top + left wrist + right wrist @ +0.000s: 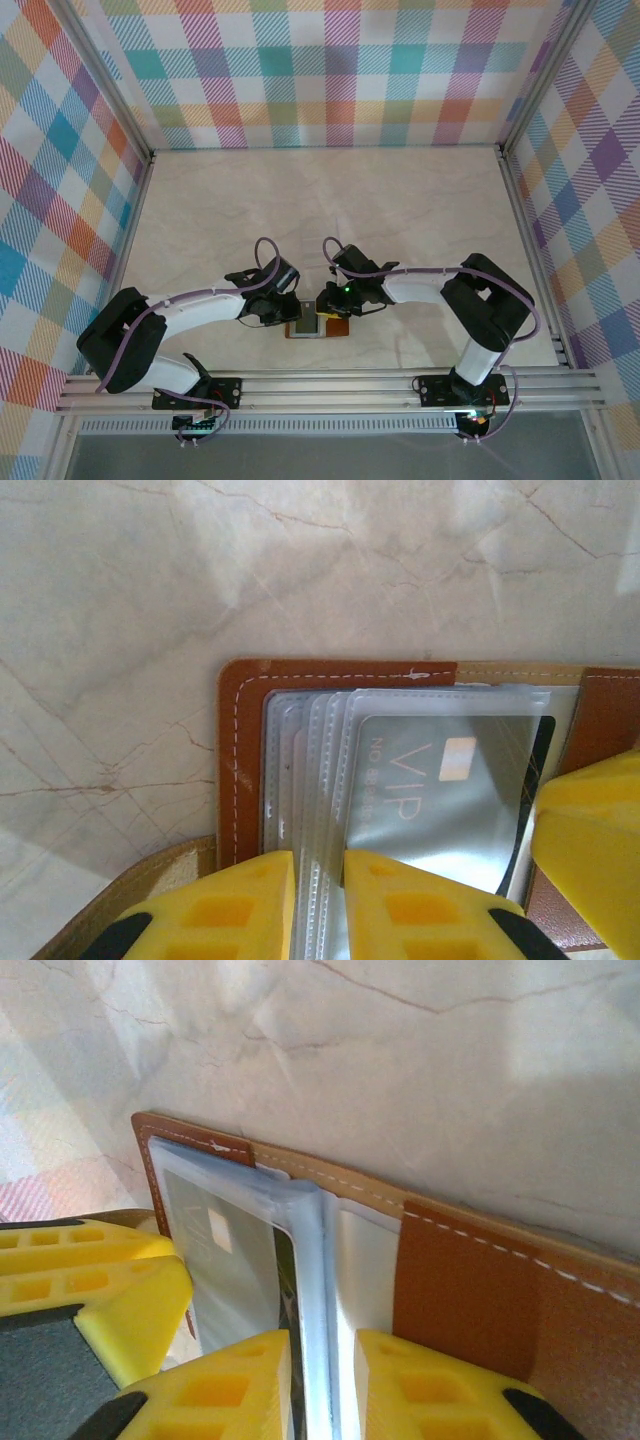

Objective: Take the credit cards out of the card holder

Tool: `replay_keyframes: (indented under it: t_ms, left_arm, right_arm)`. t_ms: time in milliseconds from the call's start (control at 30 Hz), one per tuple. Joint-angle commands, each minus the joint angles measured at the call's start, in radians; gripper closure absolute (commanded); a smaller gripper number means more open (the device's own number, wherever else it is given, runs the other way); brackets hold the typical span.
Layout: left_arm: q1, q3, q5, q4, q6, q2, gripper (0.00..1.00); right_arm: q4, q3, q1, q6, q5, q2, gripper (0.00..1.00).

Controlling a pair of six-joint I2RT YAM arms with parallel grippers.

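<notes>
**Table.** The marble-pattern table (330, 200) carries the card holder (337, 327) near its front edge, between the two arm bases. Checked fabric walls (330, 70) enclose the table on three sides.

**Card holder.** The card holder lies open and flat, inner side up. In the left wrist view its brown leather cover (240, 740) shows white stitching along the edge, and the clear pocket leaves (300, 770) fan out over it. A grey credit card (450, 780) marked "VIP" sits inside the uppermost leaf. In the right wrist view the same grey card (235, 1260) shows through the plastic, beside the brown inner panel (480, 1290). The second card cannot be identified with certainty.

**Left pincer.** The left pincer (283, 312) is at the left side of the card holder. In its own wrist view the left pincer (318, 880) has its yellow fingers (240, 905) drawn close together, with the edges of the clear pocket leaves clamped in the narrow gap. A finger of the right pincer (590, 850) rests on the right half of the card holder.

**Right pincer.** The right pincer (328, 303) meets the card holder from the right, just beside the left one. In its wrist view the right pincer (322, 1360) has its fingers (440, 1390) closing around the raised pale edge of the clear pocket leaves (318, 1260). A finger of the left pincer (100, 1290) lies at the left, touching the card holder.
</notes>
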Motion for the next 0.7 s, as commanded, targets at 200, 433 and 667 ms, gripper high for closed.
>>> replay_keyframes:
  t_ms: [200, 433, 667]
  left_arm:
    - [0.010, -0.011, -0.017, -0.019, 0.021, 0.046, 0.80]
    - [0.009, -0.011, -0.018, -0.023, 0.022, 0.039, 0.80]
    - [0.009, -0.009, -0.032, -0.044, 0.025, 0.035, 0.80]
  right_arm:
    - [0.052, -0.020, -0.003, -0.009, -0.033, 0.024, 0.80]
    - [0.047, -0.024, -0.003, -0.009, -0.027, 0.026, 0.85]
    - [0.022, -0.023, -0.003, -0.015, -0.009, 0.013, 0.90]
